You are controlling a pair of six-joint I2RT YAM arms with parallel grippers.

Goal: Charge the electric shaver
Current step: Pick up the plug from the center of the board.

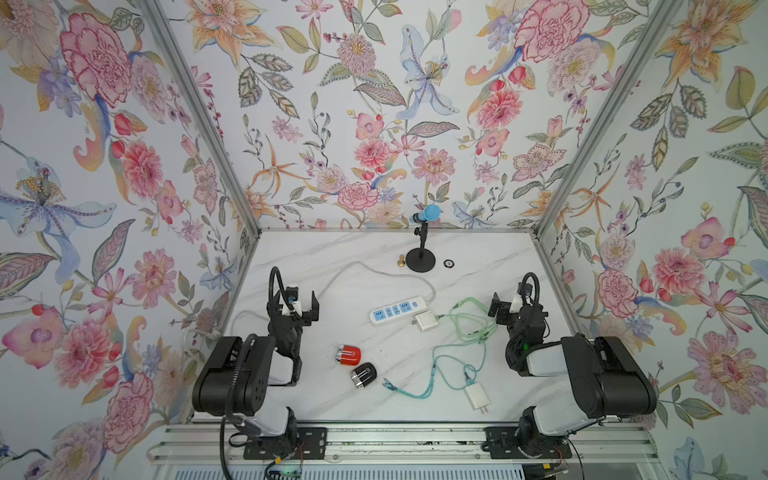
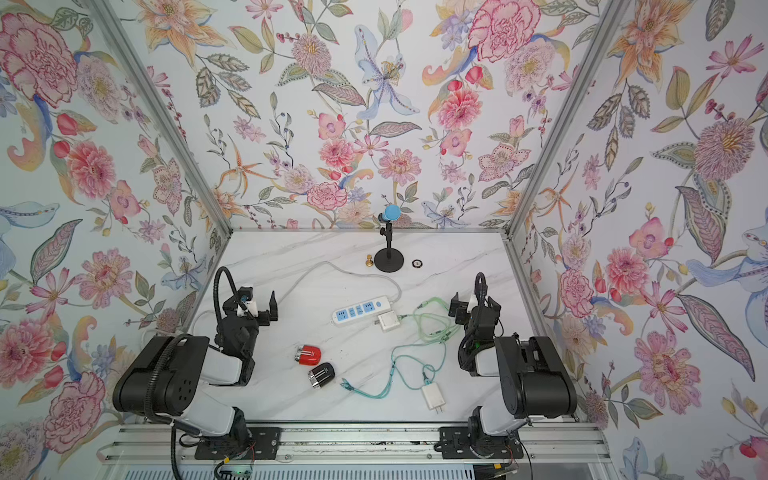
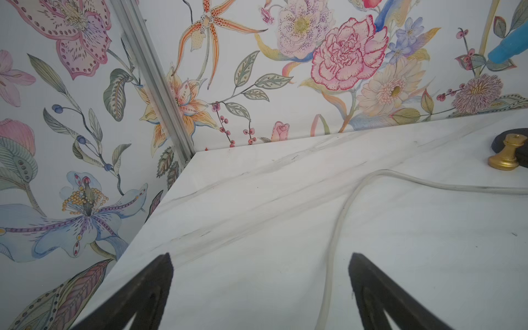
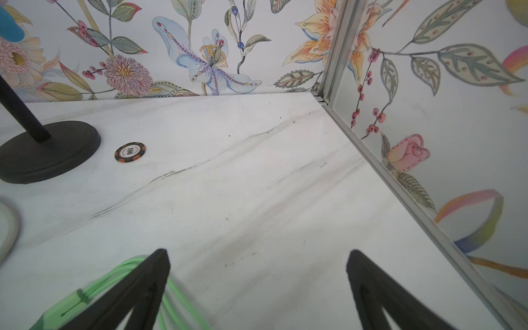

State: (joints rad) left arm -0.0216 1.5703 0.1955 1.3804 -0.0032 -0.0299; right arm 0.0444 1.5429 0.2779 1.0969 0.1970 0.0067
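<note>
Two small electric shavers lie at the table's front middle in both top views: a red one (image 1: 348, 354) (image 2: 307, 354) and a black one (image 1: 363, 375) (image 2: 321, 375). A white charger (image 1: 477, 397) with a teal cable (image 1: 436, 365) lies to their right. A square white adapter (image 1: 426, 321) with a light green cable (image 1: 473, 320) (image 4: 183, 303) sits beside the power strip (image 1: 397, 309). My left gripper (image 1: 302, 297) (image 3: 260, 257) hangs open over bare table, behind and left of the shavers. My right gripper (image 1: 509, 299) (image 4: 257, 253) is open beside the green cable, holding nothing.
A microphone stand (image 1: 420, 259) (image 4: 43, 151) stands at the back middle, with a gold pawn (image 1: 402, 260) (image 3: 507, 155) on its left and a poker chip (image 1: 448, 263) (image 4: 130, 152) on its right. The strip's white cord (image 3: 337, 228) loops across the back left. Floral walls enclose three sides.
</note>
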